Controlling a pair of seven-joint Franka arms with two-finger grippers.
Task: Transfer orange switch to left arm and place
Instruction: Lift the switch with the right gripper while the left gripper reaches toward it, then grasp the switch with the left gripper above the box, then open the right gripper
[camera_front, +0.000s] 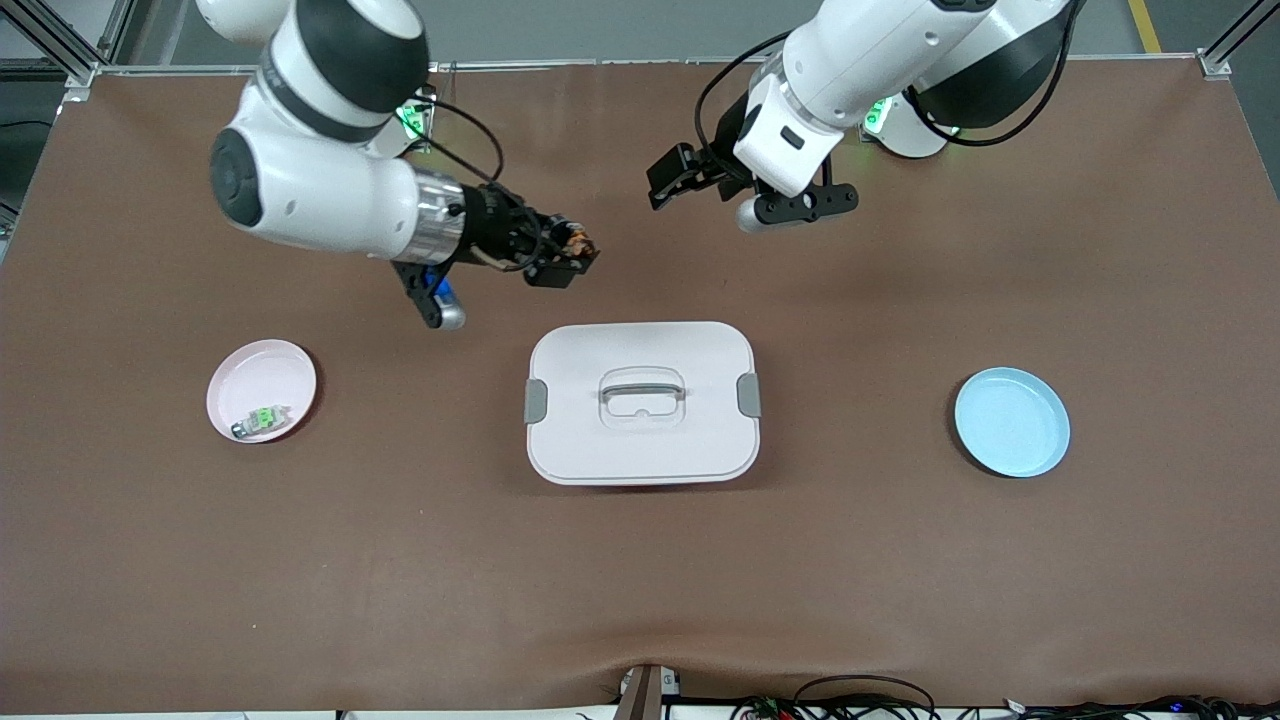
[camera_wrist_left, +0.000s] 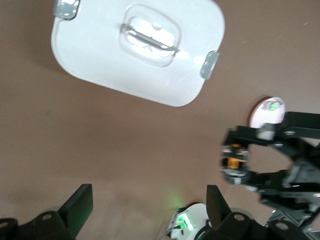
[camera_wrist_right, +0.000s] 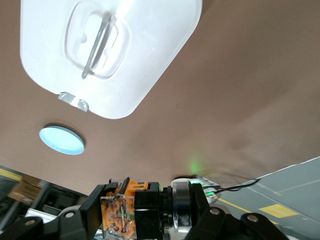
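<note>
Handoff setup: right gripper (camera_front: 578, 257) clamped on orange switch (camera_front: 574, 243), held in air just short of the box (camera_front: 641, 402), not over it. Left gripper (camera_front: 678, 177) faces it, jaws wide, empty, ready to receive.

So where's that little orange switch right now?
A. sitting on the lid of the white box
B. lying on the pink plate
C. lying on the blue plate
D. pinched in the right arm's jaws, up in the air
D. The orange switch is clamped in the right gripper, up over bare table between the arms' bases and the box, facing the left gripper, whose jaws stand open.
</note>
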